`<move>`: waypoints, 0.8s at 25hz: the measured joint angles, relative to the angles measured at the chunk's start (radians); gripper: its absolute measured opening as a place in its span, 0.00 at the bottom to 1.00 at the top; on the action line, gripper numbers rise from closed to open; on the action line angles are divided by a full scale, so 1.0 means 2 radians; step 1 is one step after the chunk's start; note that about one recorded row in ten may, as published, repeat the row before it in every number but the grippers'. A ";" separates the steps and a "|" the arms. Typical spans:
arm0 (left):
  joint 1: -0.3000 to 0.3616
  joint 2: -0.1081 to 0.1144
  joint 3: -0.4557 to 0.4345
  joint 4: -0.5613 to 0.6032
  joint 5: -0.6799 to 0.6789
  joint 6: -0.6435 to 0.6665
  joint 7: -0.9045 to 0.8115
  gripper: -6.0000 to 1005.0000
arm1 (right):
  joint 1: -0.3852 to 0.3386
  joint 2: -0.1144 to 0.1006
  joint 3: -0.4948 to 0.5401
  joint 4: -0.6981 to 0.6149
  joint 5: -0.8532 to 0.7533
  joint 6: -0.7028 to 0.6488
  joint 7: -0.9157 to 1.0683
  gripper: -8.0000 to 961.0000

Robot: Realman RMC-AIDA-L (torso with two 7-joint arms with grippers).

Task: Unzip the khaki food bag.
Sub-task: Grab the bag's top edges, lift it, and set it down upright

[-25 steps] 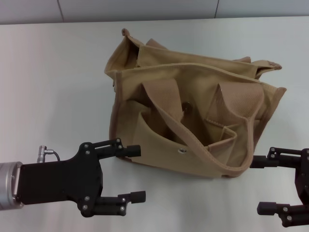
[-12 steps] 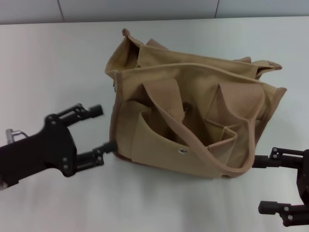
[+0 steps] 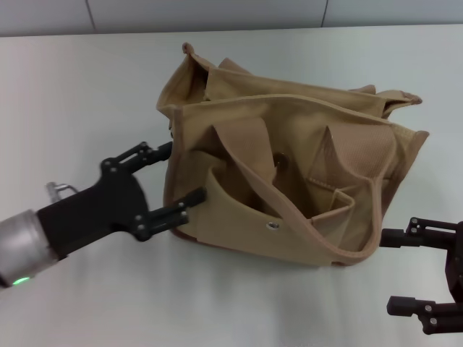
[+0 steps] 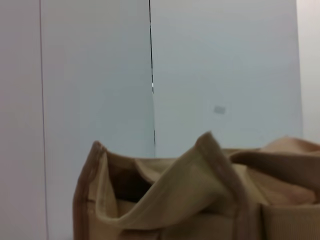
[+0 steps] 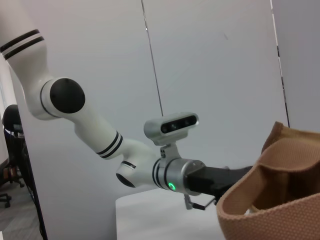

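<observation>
Khaki food bag, unlabelled, left end effector open astride its end, right end effector open

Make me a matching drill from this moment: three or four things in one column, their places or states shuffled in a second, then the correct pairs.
Things:
1. left hand
2. right hand
3. khaki food bag
4. snap button

Places or states:
A. on the front pocket flap
B. open, fingers straddling the bag's left corner
C. open, off the bag by its right front corner
D. slumped on the white table, handles flopped over the front

Pairs: 1-B, 2-C, 3-D, 4-A
</observation>
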 joint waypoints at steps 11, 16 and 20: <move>-0.035 -0.001 -0.011 -0.095 -0.057 -0.046 0.128 0.63 | -0.001 0.000 0.003 0.011 0.000 0.002 -0.010 0.82; -0.032 -0.001 -0.016 -0.100 -0.072 -0.046 0.135 0.61 | -0.001 0.000 0.016 0.016 0.000 0.003 -0.018 0.82; -0.034 0.000 -0.013 -0.100 -0.070 -0.052 0.134 0.47 | -0.001 0.000 0.027 0.018 0.001 0.004 -0.018 0.82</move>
